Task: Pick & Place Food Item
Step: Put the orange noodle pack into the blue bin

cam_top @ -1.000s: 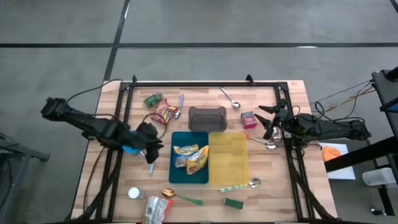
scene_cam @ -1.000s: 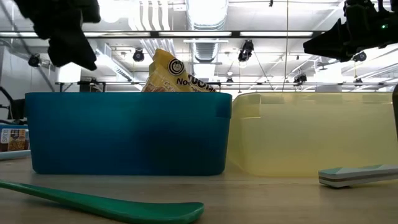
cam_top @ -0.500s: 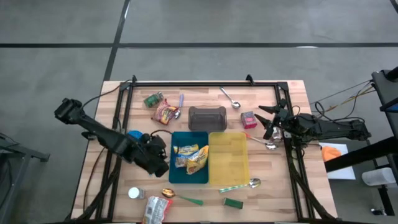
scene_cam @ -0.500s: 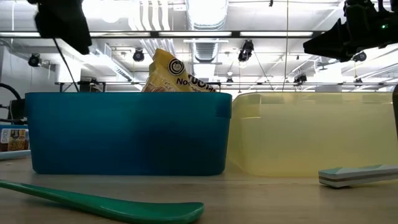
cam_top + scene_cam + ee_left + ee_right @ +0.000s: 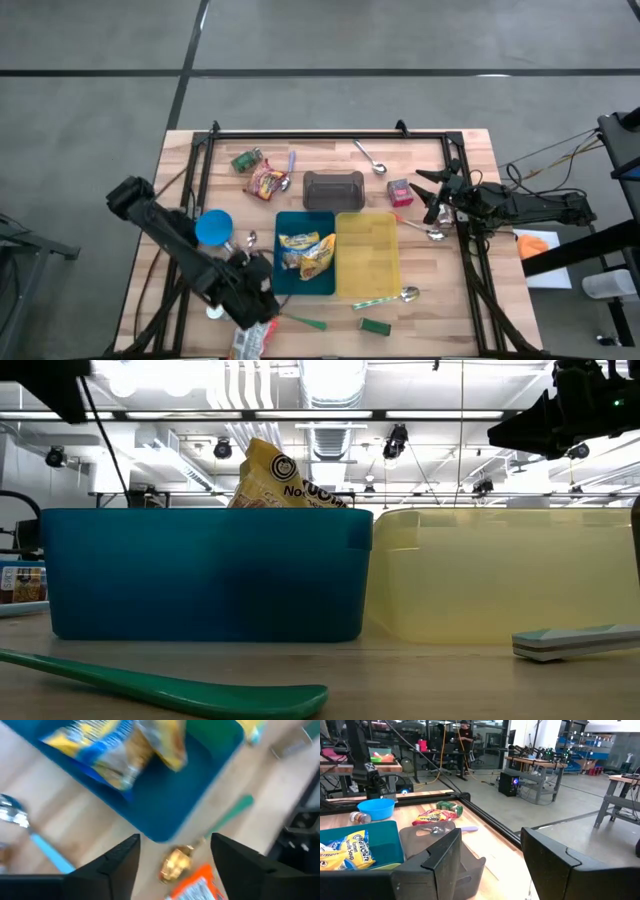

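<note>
An orange packet (image 5: 250,338) is lying at the table's (image 5: 440,290) near edge, just beside the left gripper (image 5: 262,303), which is hovering over the bare wood between the packet and the blue bin (image 5: 282,282). In the left wrist view the packet's (image 5: 196,885) crinkled foil corner is showing just ahead of that gripper (image 5: 175,840), whose two dark fingers (image 5: 117,865) are standing wide apart with nothing between them. A spoon (image 5: 270,311) with a shiny gold bowl and a green plastic handle is lying between packet and bin, under the gripper.

Two glossy yellow snack bags (image 5: 305,252) are resting inside the blue bin, one poking above its rim in the low view (image 5: 285,482). The bin is a smooth, rounded-cornered plastic box, touching a translucent yellow bin (image 5: 368,255) of the same shape on its right.

A round blue bowl (image 5: 213,227) is sitting on the wood left of the blue bin, beside the left arm.

The right gripper (image 5: 425,200) is waiting at the table's right side, well apart from the bins, its fingers (image 5: 442,865) parted and empty.
</note>
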